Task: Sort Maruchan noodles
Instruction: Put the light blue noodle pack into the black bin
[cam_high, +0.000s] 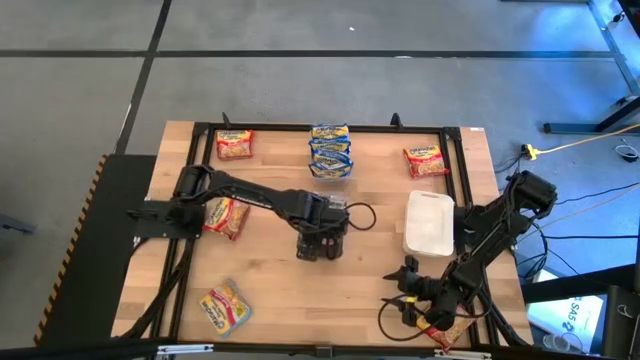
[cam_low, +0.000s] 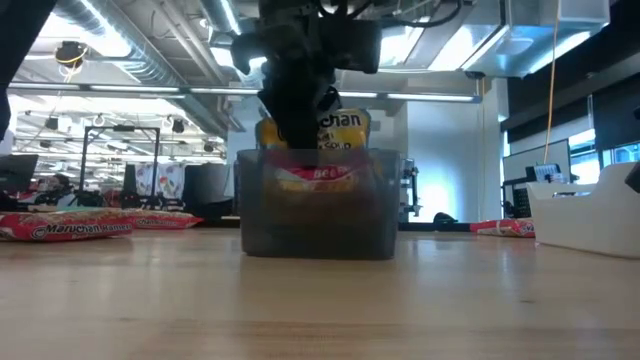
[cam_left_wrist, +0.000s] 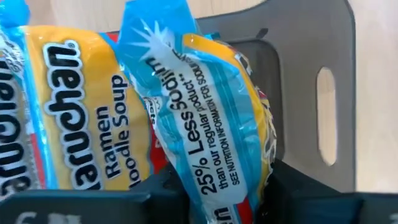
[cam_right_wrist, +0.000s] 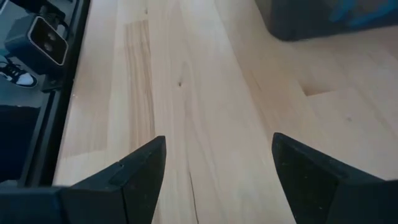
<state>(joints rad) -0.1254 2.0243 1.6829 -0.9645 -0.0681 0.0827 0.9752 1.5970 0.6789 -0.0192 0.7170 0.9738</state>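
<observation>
Blue-banded plastic of one Maruchan packet (cam_left_wrist: 205, 130) was pinched upright by the left gripper (cam_high: 321, 238) over the dark basket (cam_low: 318, 215). To place it well, I judged it was low enough for release. Beyond, the right gripper (cam_right_wrist: 214, 180) waited with fingers spread.

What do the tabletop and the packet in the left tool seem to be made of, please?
Tabletop: pale wood planks, going by visible grain and seams, matte finish. Packet: thin glossy plastic film, judging by its crinkles, shine and printed lettering.

Wooden table (cam_high: 280, 290); white tub (cam_high: 429, 224) at its right side, dark bin (cam_low: 318, 205) mid-table
</observation>
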